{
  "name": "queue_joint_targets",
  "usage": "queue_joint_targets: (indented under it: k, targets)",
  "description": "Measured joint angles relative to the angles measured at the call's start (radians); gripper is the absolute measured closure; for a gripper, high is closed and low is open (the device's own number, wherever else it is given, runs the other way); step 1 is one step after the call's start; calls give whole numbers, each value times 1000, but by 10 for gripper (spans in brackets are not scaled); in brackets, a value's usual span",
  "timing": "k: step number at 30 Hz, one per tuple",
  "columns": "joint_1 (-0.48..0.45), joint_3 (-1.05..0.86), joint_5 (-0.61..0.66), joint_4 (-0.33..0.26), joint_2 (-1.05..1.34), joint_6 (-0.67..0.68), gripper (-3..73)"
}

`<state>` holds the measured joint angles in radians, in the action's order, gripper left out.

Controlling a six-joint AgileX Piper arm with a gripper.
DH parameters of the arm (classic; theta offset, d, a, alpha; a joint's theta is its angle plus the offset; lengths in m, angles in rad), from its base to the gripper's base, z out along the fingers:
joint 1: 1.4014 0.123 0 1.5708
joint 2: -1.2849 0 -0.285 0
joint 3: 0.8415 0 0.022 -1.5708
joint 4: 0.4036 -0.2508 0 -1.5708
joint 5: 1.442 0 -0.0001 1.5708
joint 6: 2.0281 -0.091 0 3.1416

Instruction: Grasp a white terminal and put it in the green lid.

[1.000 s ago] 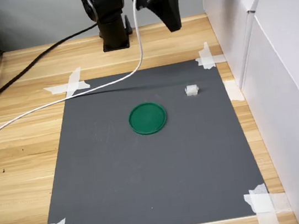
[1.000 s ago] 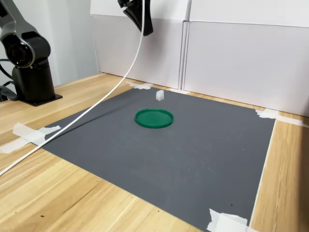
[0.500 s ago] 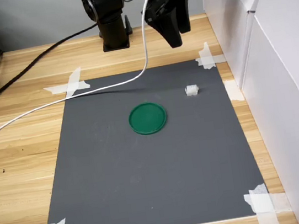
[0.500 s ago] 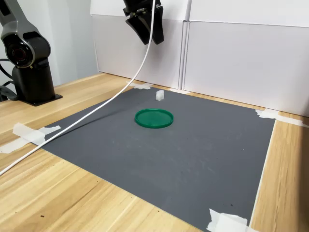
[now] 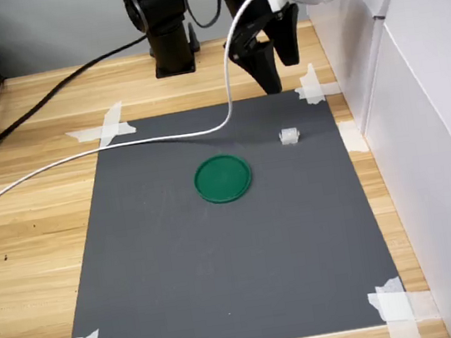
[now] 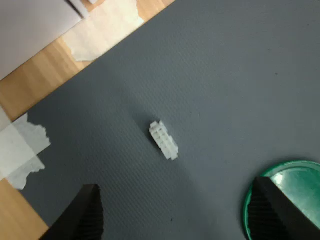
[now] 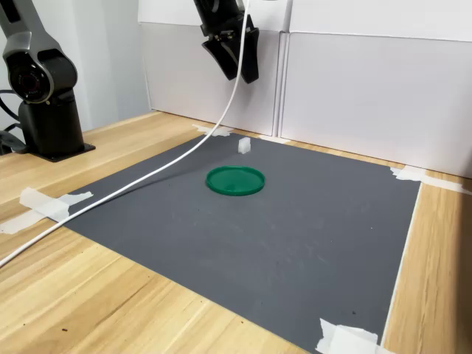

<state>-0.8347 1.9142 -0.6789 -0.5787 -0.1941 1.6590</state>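
The black ribbed fingers [image 6: 89,212] are held apart, and the gripper [image 5: 277,67] has been lowered over the tiny white plastic terminal [image 5: 289,136], untouched on the grey mat [image 5: 221,254] beside the round green plastic lid [image 5: 223,178]; grasping is judged imminent.

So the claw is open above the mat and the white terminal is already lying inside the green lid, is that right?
Not quite. The claw is open above the mat, but the white terminal lies on the mat beside the green lid, apart from it, as the first exterior view shows.
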Motion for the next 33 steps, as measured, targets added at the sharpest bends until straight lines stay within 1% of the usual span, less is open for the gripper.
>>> queue_joint_targets:
  k: [7,14,26,33]
  targets:
    - [0,-29,-33,-1,-73,-14,-19]
    - [0,-99,-112,9,-132,-14,-7]
    - [0,-106,-204,9,-247,-8,-7]
    - [0,-106,-214,-30,-282,15,-7]
